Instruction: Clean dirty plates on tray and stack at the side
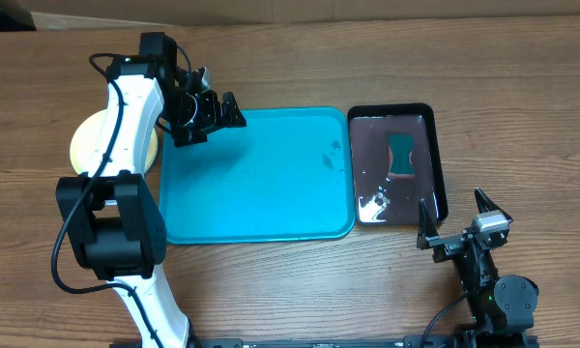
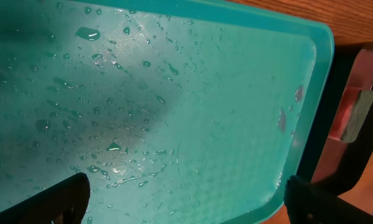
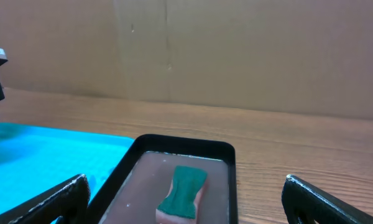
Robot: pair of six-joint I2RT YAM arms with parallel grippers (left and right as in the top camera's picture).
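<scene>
Status: the large turquoise-blue rectangular plastic tray sits mid-table with no plates on it, just water beads all over. The small round plastic plates are on the wooden table just left of the tray, mostly hidden under the left arm. Only a pale yellow-green rim shows, so I can't count the stack. The left tool hovers over the tray's far-left corner, spread wide, nothing in it. The right tool is at front-right, also wide and empty, near the small black glossy tray holding murky water and a green sponge. My read: the plates look done and stacked. Handling: thin plastic, light and stiff, likely wet so slippery. Pinch across the rim edge, not the flat face.
</scene>
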